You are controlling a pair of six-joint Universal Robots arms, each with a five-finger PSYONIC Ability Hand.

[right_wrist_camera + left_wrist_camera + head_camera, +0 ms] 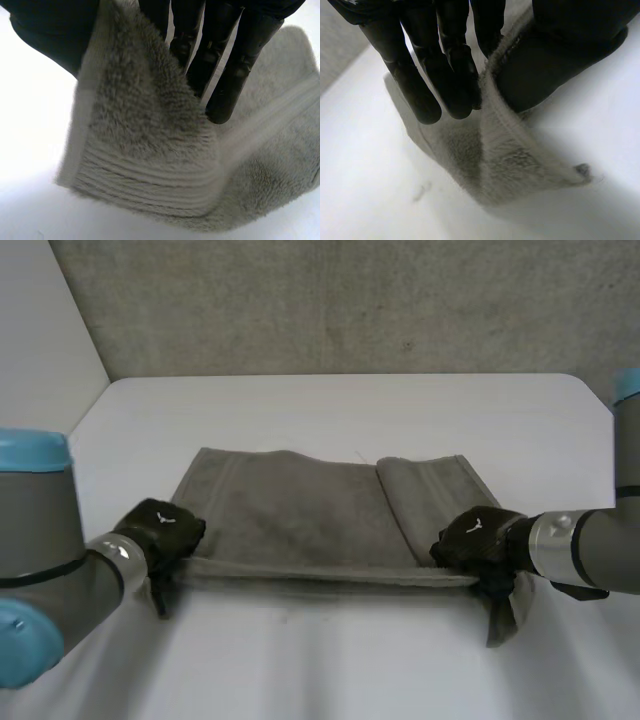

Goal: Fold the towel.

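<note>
A grey towel [300,515] lies spread on the white table [330,410], its right part folded over. Its near edge is lifted and stretched between both hands. My left hand [160,530] grips the near left corner; in the left wrist view the towel [495,165] is pinched between the thumb [555,60] and the fingers [445,75], a corner hanging below. My right hand [475,538] grips the near right corner; in the right wrist view the towel [145,150] drapes down from between thumb [50,35] and fingers [230,75].
A grey wall [350,300] runs behind the table's far edge. Bare white table surface lies in front of the towel and beyond it. A short end of towel [505,615] hangs down under my right hand.
</note>
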